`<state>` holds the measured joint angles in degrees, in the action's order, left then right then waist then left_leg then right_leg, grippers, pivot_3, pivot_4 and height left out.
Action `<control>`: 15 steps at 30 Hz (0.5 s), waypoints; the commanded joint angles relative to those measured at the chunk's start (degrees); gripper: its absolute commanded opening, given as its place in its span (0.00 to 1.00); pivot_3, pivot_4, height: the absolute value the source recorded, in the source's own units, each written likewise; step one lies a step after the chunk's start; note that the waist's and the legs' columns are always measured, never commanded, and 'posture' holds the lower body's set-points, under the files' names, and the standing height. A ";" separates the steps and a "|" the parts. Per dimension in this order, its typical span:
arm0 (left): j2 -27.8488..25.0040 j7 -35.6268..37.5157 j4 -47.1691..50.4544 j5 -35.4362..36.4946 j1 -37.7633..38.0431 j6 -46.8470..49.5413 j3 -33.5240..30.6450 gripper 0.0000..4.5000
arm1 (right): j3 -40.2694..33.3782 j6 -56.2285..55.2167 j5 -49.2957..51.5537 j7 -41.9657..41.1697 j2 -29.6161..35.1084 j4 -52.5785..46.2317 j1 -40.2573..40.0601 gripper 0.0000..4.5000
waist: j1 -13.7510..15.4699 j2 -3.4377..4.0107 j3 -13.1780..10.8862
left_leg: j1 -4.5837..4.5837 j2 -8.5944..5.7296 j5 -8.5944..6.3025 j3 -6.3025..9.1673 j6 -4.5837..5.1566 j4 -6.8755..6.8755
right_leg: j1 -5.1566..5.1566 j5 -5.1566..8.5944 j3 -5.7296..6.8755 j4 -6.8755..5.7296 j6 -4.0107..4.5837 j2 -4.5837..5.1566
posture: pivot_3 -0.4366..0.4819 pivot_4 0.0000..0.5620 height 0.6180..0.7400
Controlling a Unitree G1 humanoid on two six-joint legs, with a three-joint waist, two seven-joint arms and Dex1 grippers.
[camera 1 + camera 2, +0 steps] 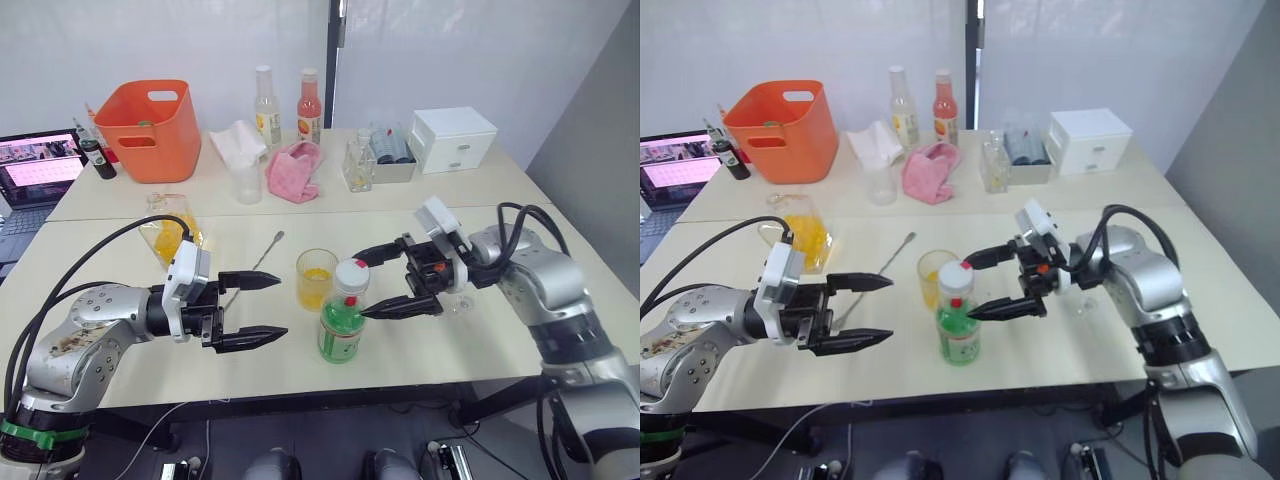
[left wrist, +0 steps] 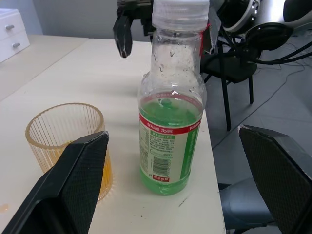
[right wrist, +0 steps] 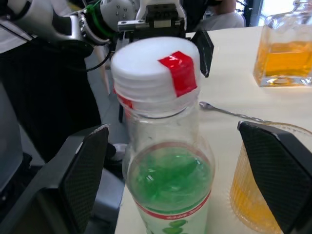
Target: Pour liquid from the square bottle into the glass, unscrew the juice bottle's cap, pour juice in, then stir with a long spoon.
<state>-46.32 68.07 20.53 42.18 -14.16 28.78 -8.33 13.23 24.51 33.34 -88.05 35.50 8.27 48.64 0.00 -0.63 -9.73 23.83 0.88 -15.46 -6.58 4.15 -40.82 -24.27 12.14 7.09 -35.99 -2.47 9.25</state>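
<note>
Straddling the juice bottle's cap (image 1: pixel 352 271) with fingers apart, right gripper (image 1: pixel 382 283) risks tipping the unheld juice bottle (image 1: pixel 342 325) toward the glass (image 1: pixel 315 279) at its 11 o'clock; left gripper (image 1: pixel 262 311) also open.

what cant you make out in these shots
- Juice bottle base: cut off by the bottom edge in the right wrist view.
- Spoon: bowl shows there; the handle runs behind the glass rim.
- Square bottle: partly behind the left arm's cable in the left eye view; its neck is cut off by the top edge in the right wrist view.
- Label text on the two tall bottles at the back: too small.
</note>
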 commanded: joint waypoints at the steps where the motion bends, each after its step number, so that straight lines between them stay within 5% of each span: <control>1: -1.04 -0.42 2.32 1.45 0.38 0.27 -2.29 1.00 | -0.91 -2.67 -0.85 -3.96 -1.04 1.99 2.29 0.99 | 0.19 0.00 0.00 | 0.00 0.00 0.00 0.00 0.00 0.00 | 0.01 0.00 0.00 0.00 0.00 0.01 | 0.48 0.27 0.78; 11: -2.38 -1.71 4.12 2.13 2.49 0.71 -4.40 1.00 | -0.81 -2.75 1.30 -4.44 -2.29 1.21 2.00 0.32 | 0.05 0.01 0.00 | -0.01 0.00 0.03 0.01 -0.07 -0.01 | 0.00 -0.01 -0.01 0.02 -0.01 0.02 | 0.48 0.27 0.78; 15: -2.38 -1.87 4.27 1.97 2.79 0.64 -4.35 1.00 | -3.02 0.06 3.38 -3.62 -2.03 -2.28 0.68 0.31 | 0.07 0.01 0.00 | -0.01 0.01 0.03 0.01 -0.08 -0.01 | -0.02 -0.01 0.00 0.01 -0.01 0.02 | 0.48 0.27 0.78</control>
<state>-48.00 66.34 23.12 43.02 -11.29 29.20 -11.44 13.02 23.54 33.61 -89.75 33.19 9.44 49.00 0.08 -0.63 -9.73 23.82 0.88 -15.43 -6.57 4.07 -40.82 -24.28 12.13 7.09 -35.98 -2.47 9.27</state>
